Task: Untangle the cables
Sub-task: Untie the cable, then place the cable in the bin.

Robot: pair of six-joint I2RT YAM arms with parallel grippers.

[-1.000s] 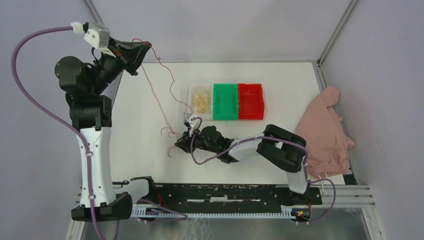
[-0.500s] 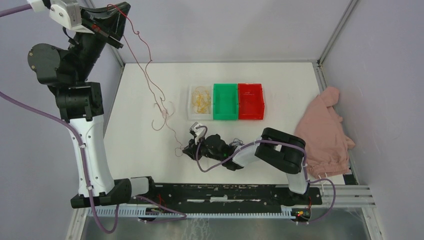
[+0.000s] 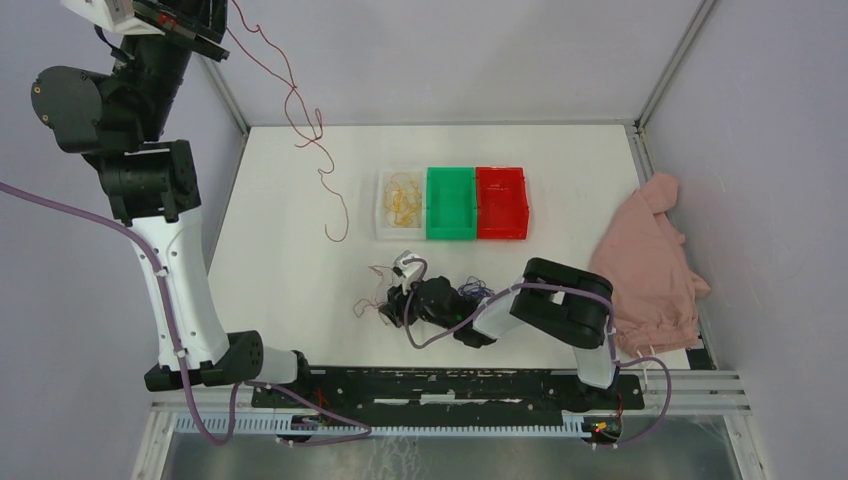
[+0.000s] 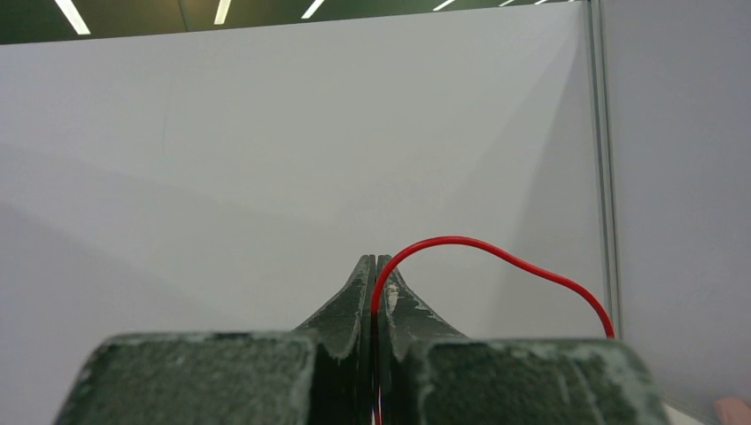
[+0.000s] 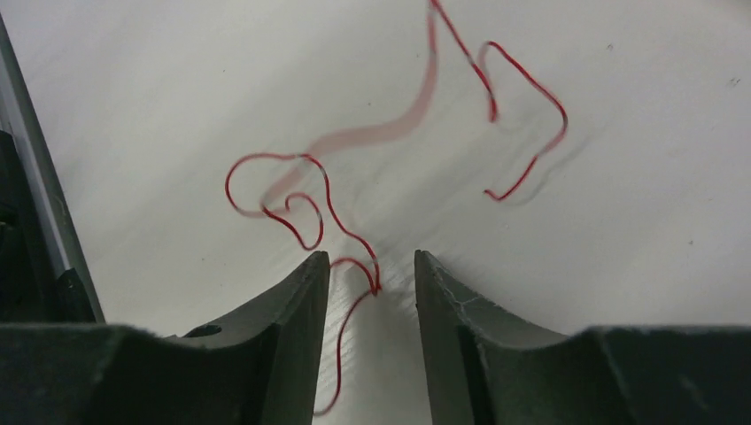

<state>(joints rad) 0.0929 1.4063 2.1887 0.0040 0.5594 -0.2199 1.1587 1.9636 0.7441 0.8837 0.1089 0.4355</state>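
Observation:
My left gripper (image 3: 195, 15) is raised high at the far left, shut on a red cable (image 3: 300, 120). The cable hangs down in loops to a free end above the table. In the left wrist view the cable (image 4: 496, 252) arcs out of the closed gripper (image 4: 375, 261). My right gripper (image 3: 393, 302) is low over the table, open. A second length of red cable (image 5: 283, 157) lies looped on the table, one strand running between the fingertips of the gripper (image 5: 372, 266). A dark blue cable (image 3: 472, 290) lies bunched beside the right wrist. The yellow cable (image 3: 401, 199) sits in the clear tray.
A clear tray (image 3: 383, 215), a green bin (image 3: 450, 203) and a red bin (image 3: 501, 203) stand in a row at the table's middle back. A pink cloth (image 3: 650, 265) lies at the right edge. Grey walls enclose the table.
My left gripper has risen and swung further up-left, pulling the red cable up so that its lower end has left the right gripper's area. My right gripper has shifted slightly right and nearer.

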